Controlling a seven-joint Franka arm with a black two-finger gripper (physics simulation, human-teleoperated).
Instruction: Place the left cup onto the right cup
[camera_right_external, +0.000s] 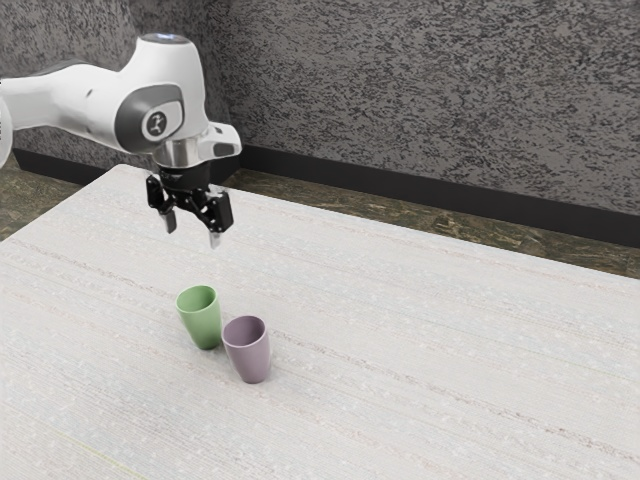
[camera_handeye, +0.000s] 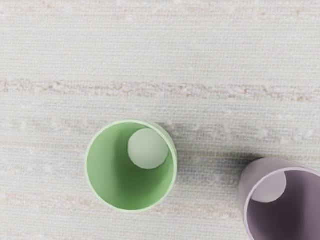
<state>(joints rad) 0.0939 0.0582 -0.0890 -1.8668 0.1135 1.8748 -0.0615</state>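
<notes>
A white seven-joint robot arm (camera_right_external: 100, 100) holds its black two-finger tool (camera_right_external: 192, 234) above a pale, streaked counter (camera_right_external: 450, 350). The fingers are spread apart and grip nothing. A rough dark grey wall (camera_right_external: 450, 80) rises behind.

Below the tool, and well clear of it, stands a light green tapered plastic cup (camera_right_external: 200, 316). It is the one at the exterior view's left, and so most likely the cup to be moved. Just beside it, toward the exterior view's right, stands a mauve tapered plastic cup (camera_right_external: 247, 348). In the wrist view a narrow strip of bare counter separates the green cup (camera_handeye: 131, 166) from the mauve cup (camera_handeye: 280, 200), so the two do not touch.

Both cups rest on their narrow bases with their long axes vertical and their open mouths facing up toward the hand. The green cup's pale floor can be seen down inside it.

The green cup looks light, stiff, thin-walled and smooth. It should lift easily but could slip or tip under a loose or off-centre hold. The safest grip is probably a pinch on the wall at the rim, one finger inside and one outside, on the side facing away from the mauve cup so the fingers stay clear of it. Because the cup tapers, a grip lower on the body could slide.
</notes>
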